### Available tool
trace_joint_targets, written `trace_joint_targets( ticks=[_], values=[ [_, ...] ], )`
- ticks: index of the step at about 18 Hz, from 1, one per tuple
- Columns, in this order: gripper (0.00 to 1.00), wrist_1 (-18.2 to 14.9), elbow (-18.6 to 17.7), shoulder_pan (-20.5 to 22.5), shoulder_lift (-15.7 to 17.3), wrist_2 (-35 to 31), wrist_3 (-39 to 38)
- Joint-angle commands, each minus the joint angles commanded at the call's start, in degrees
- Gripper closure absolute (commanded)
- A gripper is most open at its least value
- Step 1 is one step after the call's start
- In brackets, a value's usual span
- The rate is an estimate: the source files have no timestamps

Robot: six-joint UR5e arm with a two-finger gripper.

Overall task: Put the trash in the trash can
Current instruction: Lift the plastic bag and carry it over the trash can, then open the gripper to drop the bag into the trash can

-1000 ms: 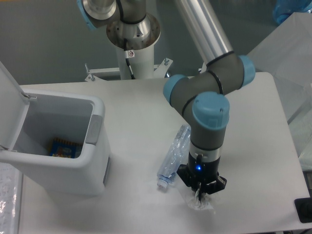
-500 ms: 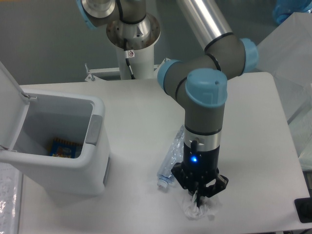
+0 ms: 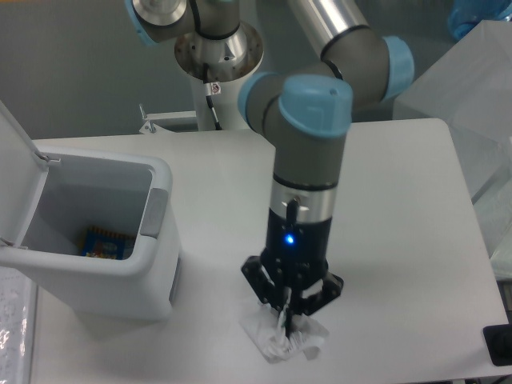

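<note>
1. The black two-finger gripper [image 3: 289, 316] on the grey arm with pale blue joint caps [image 3: 308, 152] points down at a slant, in front of the middle of the white table [image 3: 416, 240].
2. The jaws are nearly closed, pinched on the top of the small crumpled clear-white wrapper [image 3: 282, 336] (only a thin bunch of film sits between the fingertips).
3. The wrapper hangs from the fingers, well clear of the table.
4. A blue light glows on the gripper body, above the fingers.
5. The crushed clear plastic bottle is not visible (the arm and gripper cover the spot of table behind the wrapper), so its place cannot be told.
6. The large white rectangular plastic trash can [image 3: 152, 264] stands at the left of the table, well apart from the gripper.
7. Its hinged white lid [image 3: 12, 160] is up and open at the far left; a grey panel [image 3: 154, 213] sits on the side facing the arm.
8. Inside the can, on the bottom, lies a small blue-and-orange packet [image 3: 104, 242].
9. The arm's white pedestal base [image 3: 220, 88] stands behind the table at top centre.
10. A pale wrapped shape [image 3: 472, 96] sits beyond the right table edge.
</note>
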State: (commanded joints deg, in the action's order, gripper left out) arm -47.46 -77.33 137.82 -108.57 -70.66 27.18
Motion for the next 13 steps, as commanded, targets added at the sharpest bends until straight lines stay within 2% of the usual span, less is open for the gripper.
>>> trace_joint_targets(
  ticks=[4,6,9,13],
  values=[
    [1.00,-0.09,-8.00,-4.04,11.95,0.00,-7.21],
    [1.00,-0.09,-10.73,-6.32,16.35,0.17,-9.33],
    [1.00,0.00,-11.71,-10.45,18.83,1.23,-11.44],
    [1.00,-0.09,-13.37,-12.21,18.48,1.23,-12.15]
  ],
)
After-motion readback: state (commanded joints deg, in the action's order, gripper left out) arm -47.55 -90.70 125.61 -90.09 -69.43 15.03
